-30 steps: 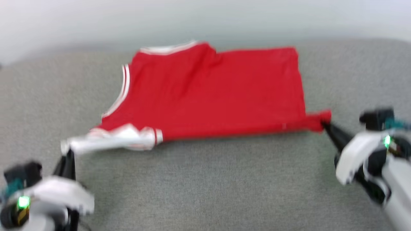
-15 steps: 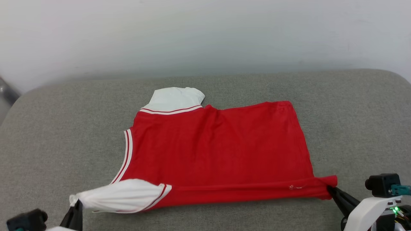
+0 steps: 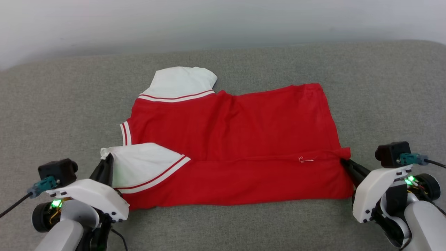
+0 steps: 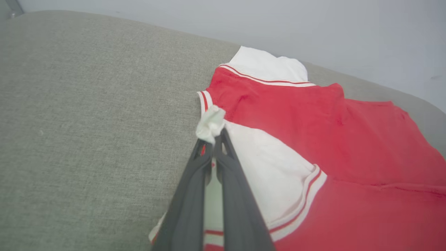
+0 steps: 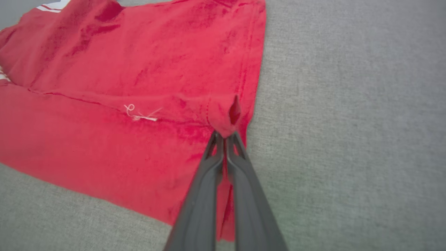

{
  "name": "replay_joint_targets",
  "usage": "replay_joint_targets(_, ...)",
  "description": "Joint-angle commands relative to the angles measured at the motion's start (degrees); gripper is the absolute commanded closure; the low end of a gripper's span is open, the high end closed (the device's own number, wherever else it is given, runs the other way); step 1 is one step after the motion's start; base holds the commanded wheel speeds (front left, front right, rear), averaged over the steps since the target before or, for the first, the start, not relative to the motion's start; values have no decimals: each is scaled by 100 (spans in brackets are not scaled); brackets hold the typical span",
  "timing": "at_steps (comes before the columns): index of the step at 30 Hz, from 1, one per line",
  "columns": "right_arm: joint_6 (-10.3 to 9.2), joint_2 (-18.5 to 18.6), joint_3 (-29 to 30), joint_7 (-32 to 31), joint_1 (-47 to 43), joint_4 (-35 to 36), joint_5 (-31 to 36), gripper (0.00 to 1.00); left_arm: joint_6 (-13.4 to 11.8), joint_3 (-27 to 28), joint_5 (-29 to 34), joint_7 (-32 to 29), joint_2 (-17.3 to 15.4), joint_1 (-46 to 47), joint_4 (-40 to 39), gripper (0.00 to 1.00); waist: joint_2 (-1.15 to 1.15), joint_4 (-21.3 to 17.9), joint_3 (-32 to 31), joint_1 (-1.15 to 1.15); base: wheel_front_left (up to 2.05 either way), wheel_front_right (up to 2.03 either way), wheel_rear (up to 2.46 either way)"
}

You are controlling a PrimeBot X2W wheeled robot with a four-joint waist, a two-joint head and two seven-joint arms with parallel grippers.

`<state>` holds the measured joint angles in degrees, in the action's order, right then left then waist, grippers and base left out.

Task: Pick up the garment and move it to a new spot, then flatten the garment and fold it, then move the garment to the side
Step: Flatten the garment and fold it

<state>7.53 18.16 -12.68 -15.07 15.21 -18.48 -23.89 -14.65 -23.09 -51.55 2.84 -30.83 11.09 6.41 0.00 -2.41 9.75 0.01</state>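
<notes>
Head view, Desk: "Which way is the garment [image 3: 237, 139] lying?"

Field: "Flat on the grey cushion [image 3: 52, 104], long axis running left to right between both arms, near edge doubled over."

Desk: "And the grips?"

Field: "The left gripper [image 3: 108, 158] is pinching the white sleeve [image 3: 146, 165] tip, fully closed. The right gripper [image 3: 343, 161] is clamping the red hem corner [image 5: 226, 122], equally near."
</notes>
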Motion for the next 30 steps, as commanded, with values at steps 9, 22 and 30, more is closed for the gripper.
replay_joint_targets(9, -8, -122, -230, 569, 588, -1106, -132, 0, 636, -140, -87, 253, 450, 785, 1272, 100, 0, -61, 382, -1, 0, 0, 0)
replay_joint_targets(22, -8, -62, -457, 2044, 367, -1099, -322, 0, 1029, -86, -275, 154, 330, 946, 2100, 0, 0, -175, -195, -1, 0, 0, 0)
replay_joint_targets(30, -7, -107, 15, 2319, -320, -123, 94, 0, 916, 18, -651, -959, -386, 636, 1406, 0, 0, -271, -692, -1, 0, 0, 0)
